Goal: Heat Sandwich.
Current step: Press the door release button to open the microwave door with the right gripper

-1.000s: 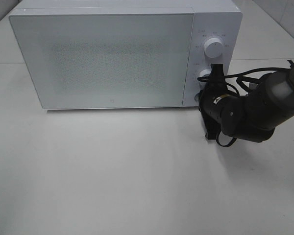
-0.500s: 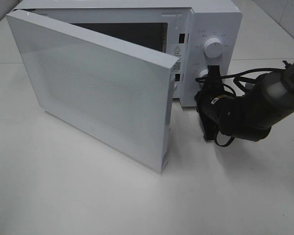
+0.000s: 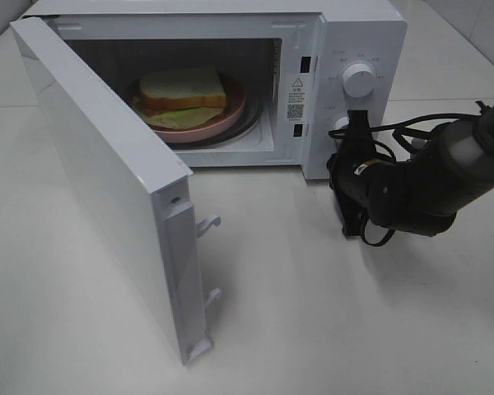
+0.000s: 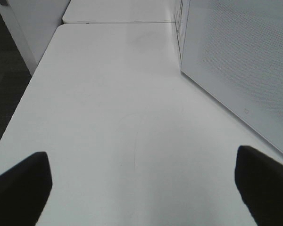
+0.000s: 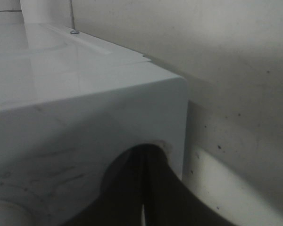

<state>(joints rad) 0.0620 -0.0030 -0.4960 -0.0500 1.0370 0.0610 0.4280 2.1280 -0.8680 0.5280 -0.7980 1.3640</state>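
The white microwave point(image 3: 364, 33) stands at the back with its door point(image 3: 99, 173) swung wide open to the left. Inside, the sandwich point(image 3: 183, 89), white bread with green-yellow filling, lies on a round pink plate point(image 3: 227, 115) on the turntable. My right gripper point(image 3: 351, 125) is shut, its tips against the lower part of the control panel beside the lower knob point(image 3: 340, 125). In the right wrist view the dark fingers point(image 5: 153, 188) press together against the microwave's white corner point(image 5: 132, 108). My left gripper point(image 4: 141, 188) is open and empty over the bare table; it is out of the high view.
The upper knob point(image 3: 359, 80) sits above my right gripper. Black cables point(image 3: 407, 132) loop around the right arm. The open door's latch hooks point(image 3: 207, 222) stick out over the table in front. The left wrist view shows the door's outer face point(image 4: 240, 61) and the table edge point(image 4: 19, 108).
The microwave door went from shut to wide open, swinging left and uncovering the sandwich on its plate. My right gripper stayed at the control panel.
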